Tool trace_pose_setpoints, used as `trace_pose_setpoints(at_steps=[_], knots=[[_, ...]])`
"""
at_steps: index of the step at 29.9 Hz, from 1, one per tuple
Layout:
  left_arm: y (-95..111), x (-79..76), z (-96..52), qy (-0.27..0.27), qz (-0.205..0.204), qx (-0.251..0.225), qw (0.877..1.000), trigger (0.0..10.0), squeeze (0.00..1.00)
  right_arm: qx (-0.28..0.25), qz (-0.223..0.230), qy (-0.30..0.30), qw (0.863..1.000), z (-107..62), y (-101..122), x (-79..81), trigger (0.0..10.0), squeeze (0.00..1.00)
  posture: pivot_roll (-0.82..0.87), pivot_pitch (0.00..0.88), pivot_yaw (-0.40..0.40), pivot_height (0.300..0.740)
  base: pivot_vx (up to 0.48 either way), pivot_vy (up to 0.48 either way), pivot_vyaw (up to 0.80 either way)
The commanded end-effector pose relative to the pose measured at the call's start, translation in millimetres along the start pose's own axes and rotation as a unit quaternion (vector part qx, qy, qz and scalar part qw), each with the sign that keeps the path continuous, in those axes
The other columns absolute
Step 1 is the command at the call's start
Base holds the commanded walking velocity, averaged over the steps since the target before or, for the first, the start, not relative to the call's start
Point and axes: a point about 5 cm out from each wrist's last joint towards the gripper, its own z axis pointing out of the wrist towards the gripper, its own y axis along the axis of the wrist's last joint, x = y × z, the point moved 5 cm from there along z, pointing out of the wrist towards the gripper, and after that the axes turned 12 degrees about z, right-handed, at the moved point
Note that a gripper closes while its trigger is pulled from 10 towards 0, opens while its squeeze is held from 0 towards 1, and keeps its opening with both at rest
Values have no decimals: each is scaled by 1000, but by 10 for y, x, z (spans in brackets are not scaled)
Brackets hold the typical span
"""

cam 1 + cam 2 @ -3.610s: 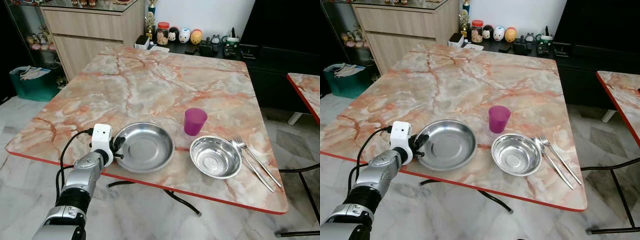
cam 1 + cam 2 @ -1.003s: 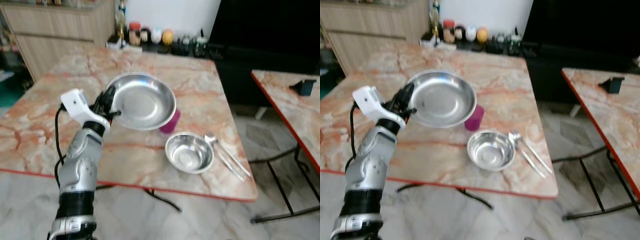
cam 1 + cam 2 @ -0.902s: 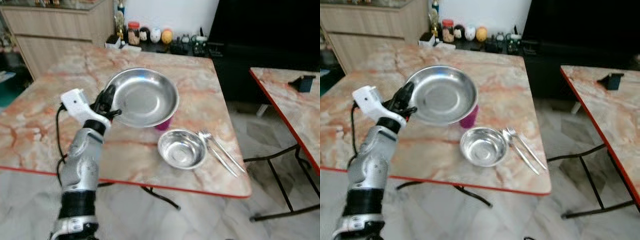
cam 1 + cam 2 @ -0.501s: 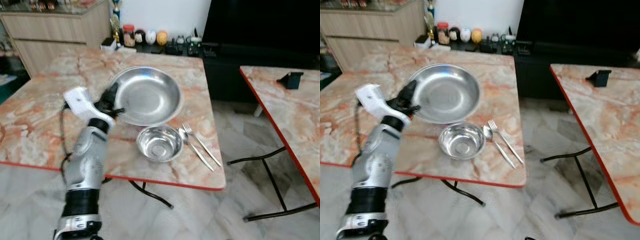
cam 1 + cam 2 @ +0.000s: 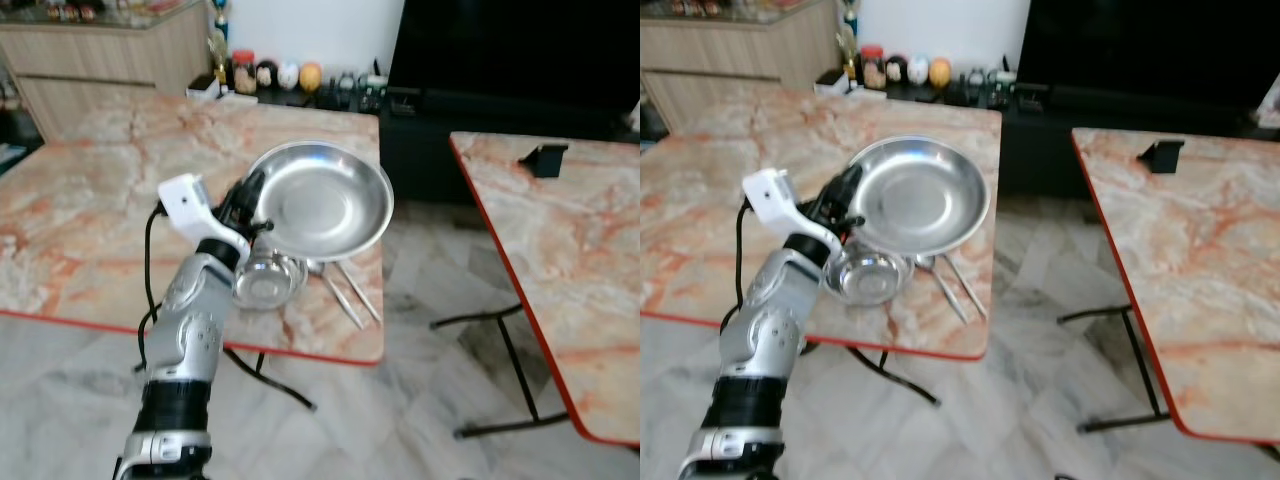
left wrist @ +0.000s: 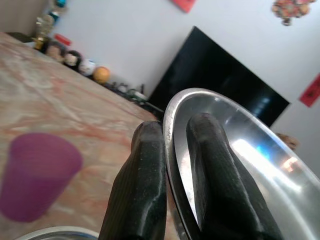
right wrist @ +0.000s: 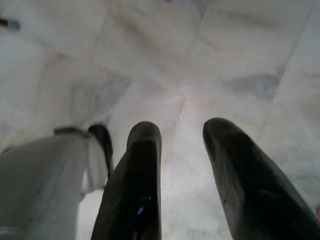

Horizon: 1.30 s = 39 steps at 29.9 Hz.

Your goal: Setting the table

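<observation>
Marble-patterned table (image 5: 80, 200) red-edged; left end effector (image 5: 246, 206) pinching steel plate (image 5: 325, 200) rim; right end effector (image 7: 182, 150) spread over tiled floor (image 5: 400, 400).

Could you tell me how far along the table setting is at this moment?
Early stage. The left gripper has the steel plate pinched by its rim, lifted off the near table. The small bowl, fork and spoon and purple cup remain there. The second table on the right has no tableware yet.
</observation>
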Motion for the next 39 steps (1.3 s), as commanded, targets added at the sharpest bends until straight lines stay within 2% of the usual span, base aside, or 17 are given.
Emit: trace_pose_setpoints(at_steps=[1, 39], knots=[[51, -23, 13, -3, 6, -7, 1000, 10000, 0, 3, 0, -3, 1000, -6, -20, -29, 10000, 0, 132, 0, -65, 728, 0, -266, 0], [17, 4, 2, 8, 5, 2, 1000, 10000, 0, 1, 5, -1, 1000, 2, 9, -13, 10000, 0, 124, 0, -64, 728, 0, -264, 0]])
